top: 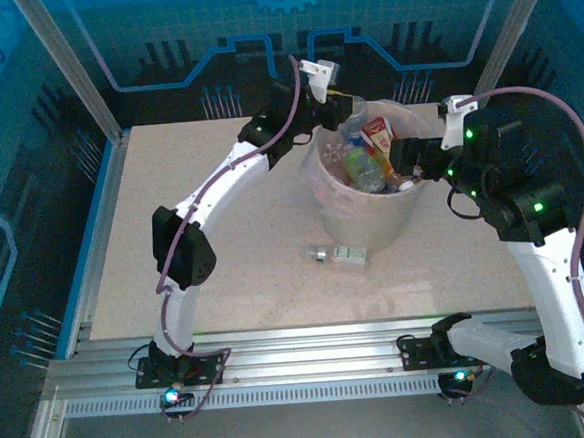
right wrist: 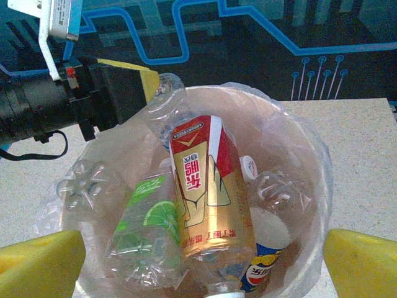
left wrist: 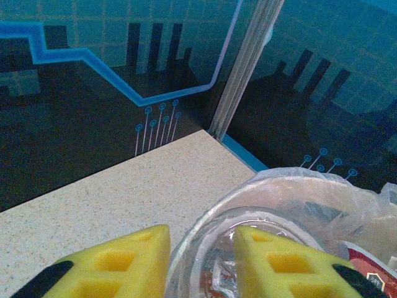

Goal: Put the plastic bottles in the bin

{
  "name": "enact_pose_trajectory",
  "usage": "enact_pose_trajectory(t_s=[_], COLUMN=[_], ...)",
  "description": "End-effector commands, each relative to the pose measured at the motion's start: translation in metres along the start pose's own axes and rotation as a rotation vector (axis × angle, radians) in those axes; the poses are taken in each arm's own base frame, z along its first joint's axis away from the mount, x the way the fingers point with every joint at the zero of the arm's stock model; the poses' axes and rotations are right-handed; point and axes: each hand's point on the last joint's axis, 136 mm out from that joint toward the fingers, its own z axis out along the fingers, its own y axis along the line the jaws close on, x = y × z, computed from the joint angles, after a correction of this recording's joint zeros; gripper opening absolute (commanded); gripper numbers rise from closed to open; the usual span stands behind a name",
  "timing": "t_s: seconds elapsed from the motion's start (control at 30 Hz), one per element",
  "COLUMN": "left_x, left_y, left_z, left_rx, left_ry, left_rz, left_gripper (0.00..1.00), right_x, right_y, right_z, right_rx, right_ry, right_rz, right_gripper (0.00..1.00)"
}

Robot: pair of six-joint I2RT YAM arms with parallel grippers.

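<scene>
The bin (top: 365, 224) stands mid-table with several plastic bottles inside: a red-and-gold one (right wrist: 208, 186), a green-labelled one (right wrist: 146, 223), a blue-and-white one (right wrist: 273, 248) and clear ones. One more bottle (top: 337, 254) lies on the table in front of the bin. My left gripper (top: 342, 103) hangs at the bin's far rim (left wrist: 298, 177), its yellow fingers (left wrist: 124, 267) opening to let go of a clear bottle (right wrist: 164, 93) (left wrist: 214, 267) above the liner. My right gripper (top: 408, 161) is over the bin's right rim, open wide, with nothing between its fingers (right wrist: 43, 261).
Blue enclosure walls and a metal post (left wrist: 245, 68) stand just behind the bin. The left arm (top: 219, 174) crosses the table diagonally toward the bin. Speckled tabletop (top: 226, 284) stretches left of and in front of the bin.
</scene>
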Motion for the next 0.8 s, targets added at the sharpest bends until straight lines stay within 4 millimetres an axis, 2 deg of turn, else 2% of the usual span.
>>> enact_pose_trajectory(t_s=[0.0,0.07,0.2,0.4,0.5,0.63,0.77], left_x=[0.039,0.030,-0.003,-0.059,-0.076,-0.082,-0.062], left_y=[0.001,0.000,-0.007,-0.022,-0.028,-0.028,-0.027], left_z=[0.006,0.004,-0.008,-0.043,-0.062,-0.087,-0.115], left_rx=[0.009,0.012,0.024,0.035,0.037,0.008,-0.010], left_ry=[0.125,0.104,0.035,-0.097,-0.145,-0.179,-0.166], left_rz=[-0.004,-0.007,-0.006,-0.010,-0.018,-0.046,-0.066], left_gripper=[0.39,0.46,0.57,0.77,0.84,0.99,0.99], right_x=[0.000,-0.001,-0.002,-0.001,0.004,0.013,0.019], right_y=[0.003,0.004,0.009,0.010,0.009,0.009,0.002], right_z=[0.000,-0.002,-0.006,-0.014,-0.015,-0.017,-0.020], right_rx=[-0.015,-0.024,-0.053,-0.059,-0.056,-0.048,-0.013], right_ry=[0.011,0.013,0.014,0.010,0.019,0.040,0.051], right_rz=[0.014,0.006,-0.013,-0.041,-0.050,-0.069,-0.075], right_gripper=[1.00,1.00,1.00,1.00,1.00,1.00,1.00])
